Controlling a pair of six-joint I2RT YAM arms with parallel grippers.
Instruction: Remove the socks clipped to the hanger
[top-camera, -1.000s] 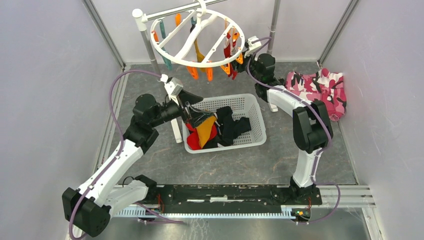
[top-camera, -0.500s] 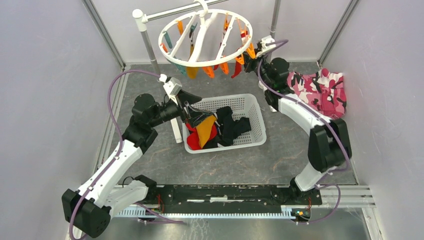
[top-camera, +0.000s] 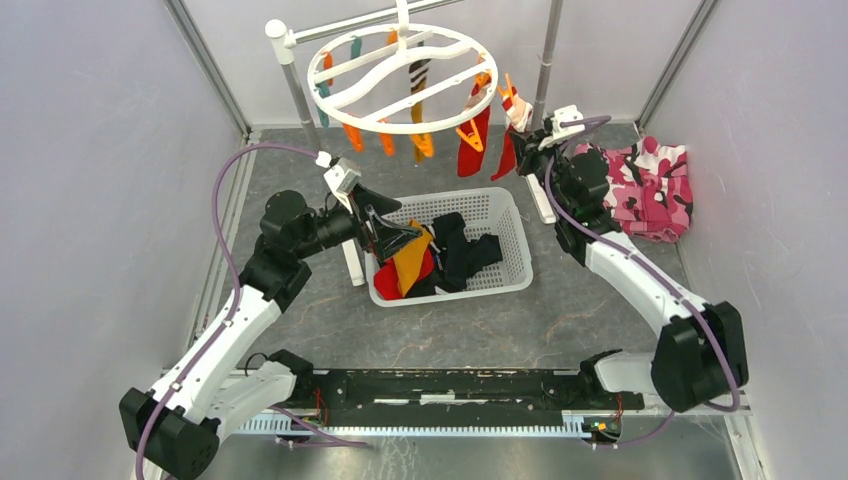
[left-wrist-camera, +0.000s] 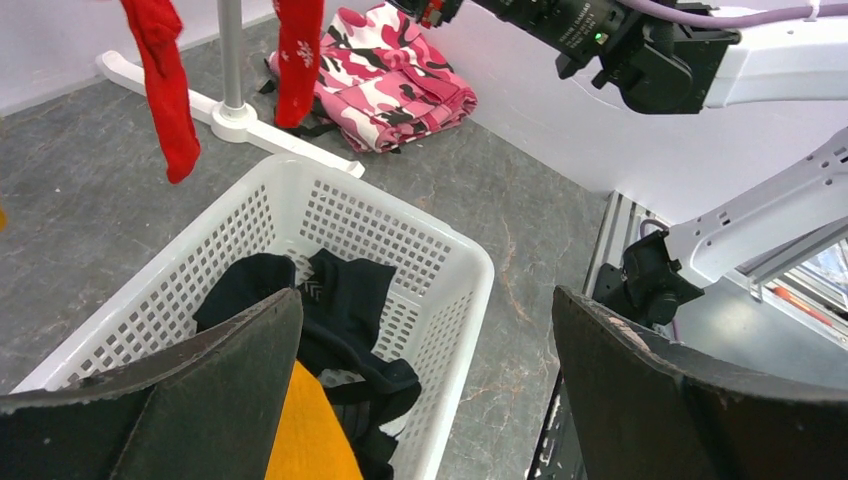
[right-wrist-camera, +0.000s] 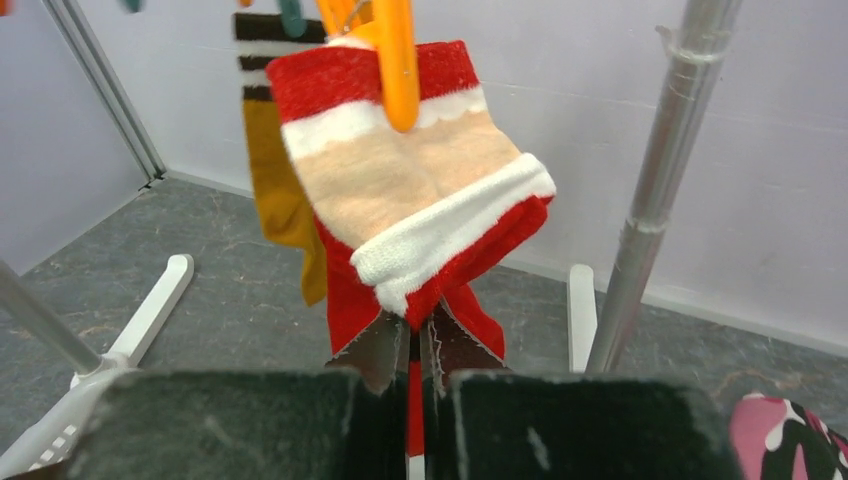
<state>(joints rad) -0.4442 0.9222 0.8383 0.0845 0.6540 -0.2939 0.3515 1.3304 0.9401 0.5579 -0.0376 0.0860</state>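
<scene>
The round white hanger (top-camera: 395, 128) hangs from a rack bar at the back, with orange and teal clips. Two red socks (top-camera: 473, 140) and a mustard sock (top-camera: 420, 118) hang from it. My right gripper (top-camera: 524, 152) is shut on the middle of a red sock with a white cuff (right-wrist-camera: 400, 190), whose top is still in an orange clip (right-wrist-camera: 397, 60); the fingertips (right-wrist-camera: 385, 350) pinch the fabric. A mustard sock with a striped cuff (right-wrist-camera: 285, 200) hangs behind it. My left gripper (top-camera: 395, 232) is open and empty over the basket's left end, its jaws wide apart (left-wrist-camera: 425, 340).
The white perforated basket (top-camera: 520, 245) holds black, red and mustard socks (left-wrist-camera: 340, 300). A pink camouflage cloth (top-camera: 650, 185) lies at the right back. The rack's white post (top-camera: 290, 70), grey pole (right-wrist-camera: 655, 170) and white feet (left-wrist-camera: 300, 150) stand near the basket.
My right arm has drawn back to the right with the red sock, pulling it out from the ring. The hanger has swung and turned. My left arm has hardly moved.
</scene>
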